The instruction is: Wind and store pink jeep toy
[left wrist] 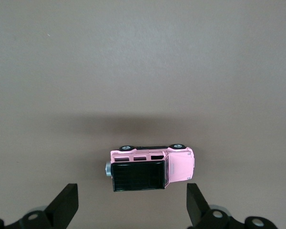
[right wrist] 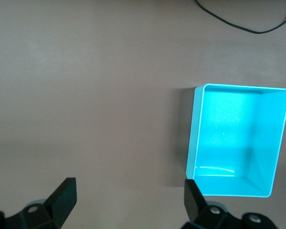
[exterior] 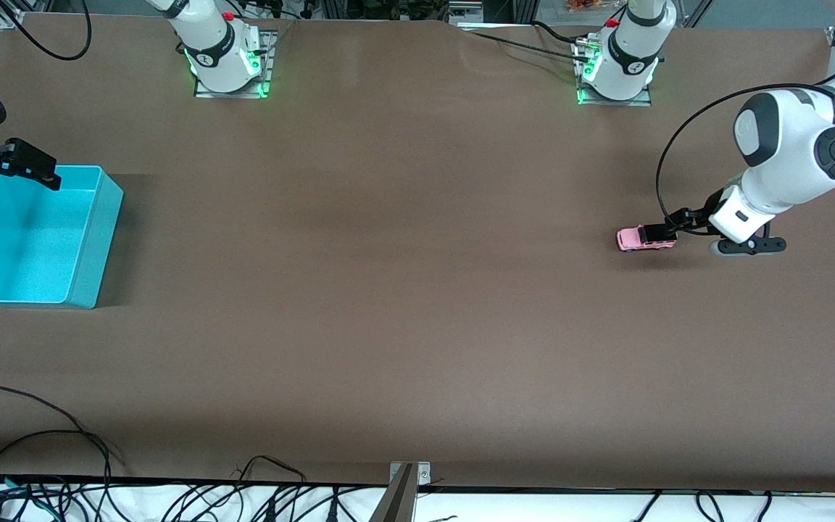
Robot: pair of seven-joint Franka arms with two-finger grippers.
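Under the left pincer (left wrist: pixel 128 202), wide apart, the pink jeep toy (left wrist: pixel 151 166) shows its black roof.

1 pink jeep toy (exterior: pixel 646 238), 1 bin (exterior: pixel 91 239) (turquoise)

In the front view the left tool (exterior: pixel 658 233) covers at most the rear edge of the pink jeep toy (exterior: pixel 635 238). The turquoise bin (exterior: pixel 98 239) runs off that view's edge, where the right tool (exterior: pixel 46 176) hides part of its rim. Both wrist views crop their own tool's fingers (left wrist: pixel 66 206).

Glossy pink jeep toy (left wrist: pixel 152 168); matt table (exterior: pixel 388 290)
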